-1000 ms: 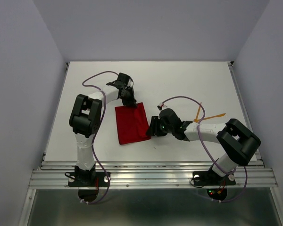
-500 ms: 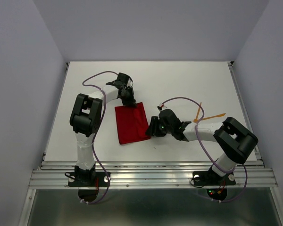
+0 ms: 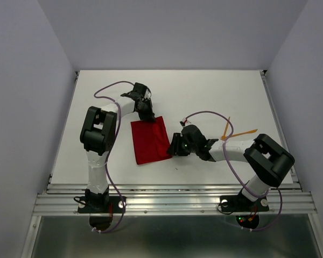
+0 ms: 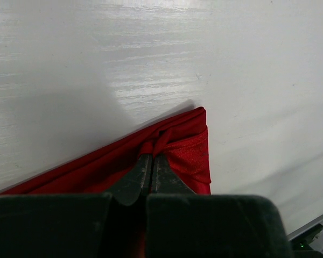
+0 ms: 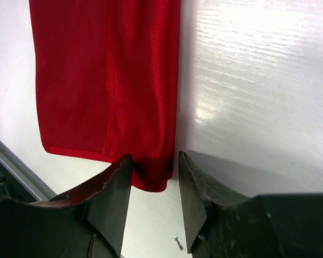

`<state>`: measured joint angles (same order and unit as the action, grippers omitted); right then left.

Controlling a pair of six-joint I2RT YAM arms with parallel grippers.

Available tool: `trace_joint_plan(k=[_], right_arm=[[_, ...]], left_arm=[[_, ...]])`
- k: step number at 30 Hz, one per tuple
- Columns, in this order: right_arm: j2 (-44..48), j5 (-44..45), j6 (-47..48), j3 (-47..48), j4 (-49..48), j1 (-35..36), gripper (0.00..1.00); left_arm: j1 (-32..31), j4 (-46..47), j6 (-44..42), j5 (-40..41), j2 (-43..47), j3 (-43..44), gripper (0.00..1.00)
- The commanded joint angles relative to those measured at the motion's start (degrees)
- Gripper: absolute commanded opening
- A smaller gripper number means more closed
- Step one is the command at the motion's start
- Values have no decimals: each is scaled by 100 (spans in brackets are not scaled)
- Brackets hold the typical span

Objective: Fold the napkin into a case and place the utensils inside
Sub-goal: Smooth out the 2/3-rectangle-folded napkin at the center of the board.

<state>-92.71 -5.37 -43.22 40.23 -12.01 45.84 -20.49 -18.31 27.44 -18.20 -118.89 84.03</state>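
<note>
Pinching the napkin (image 3: 149, 141) at one corner only, the left fingers (image 4: 139, 180) are pressed together on a small bunch of red cloth at the napkin's upper edge in the top view. The grip takes very little fabric, so any pull could let the layers slide out or peel the top layer off the fold. The right fingers (image 5: 112, 201) stand apart, straddling the napkin's lower right corner, with the cloth between them but not clamped. If they close where they are, they may catch only the outer edge or only some of the layers, and the next fold would then drag the stack askew rather than turn it over cleanly. Both sets of tips seem to sit low against the bench (image 3: 204, 91), so a closing move could also scrape the surface and push the cloth into a wrinkle instead of lifting it. The napkin lies flat as a folded red rectangle left of centre in the top view, slightly tilted; uneven tugs from its two right corners could twist it further. The utensils (image 3: 234, 130) lie well apart from it at the right, near the right arm's cable, which could sweep them aside if that arm swings.
</note>
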Motion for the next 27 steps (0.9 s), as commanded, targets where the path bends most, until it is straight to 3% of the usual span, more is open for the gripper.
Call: trace_joint_plan(k=[1, 10, 19, 27], right_arm=[[217, 229, -116, -164, -275, 47, 46], [51, 88, -318, -296, -627, 47, 45], [587, 510, -503, -612, -741, 47, 49], [587, 757, -451, -517, -689, 47, 28]], left_arm=[[36, -42, -99, 18, -73, 184, 0], [45, -50, -116, 27, -99, 175, 0], [63, -77, -151, 44, -152, 245, 0], [80, -103, -151, 27, -231, 316, 0]])
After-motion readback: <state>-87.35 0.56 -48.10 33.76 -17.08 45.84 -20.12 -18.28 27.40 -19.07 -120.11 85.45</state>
